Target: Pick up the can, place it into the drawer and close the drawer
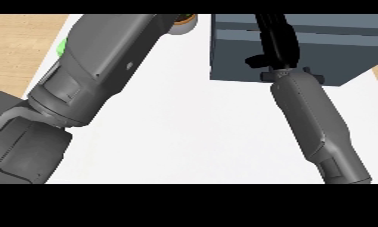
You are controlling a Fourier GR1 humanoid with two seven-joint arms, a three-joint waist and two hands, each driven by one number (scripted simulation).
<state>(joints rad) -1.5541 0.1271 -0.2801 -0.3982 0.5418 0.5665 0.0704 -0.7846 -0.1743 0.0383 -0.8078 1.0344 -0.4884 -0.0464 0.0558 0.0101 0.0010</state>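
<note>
Blue-grey drawer (332, 51) under the right hand (277, 41), fingers stretched straight.
No can shows near the drawer; a push now might shut it empty.

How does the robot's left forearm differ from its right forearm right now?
The left forearm looks far bulkier, filling the view's left side; the right forearm looks slim. The left forearm slants up-right with no hand showing; the right forearm leans up-left and ends in the black right hand over the blue-grey drawer unit. Both are grey, entering from the lower edge.
</note>
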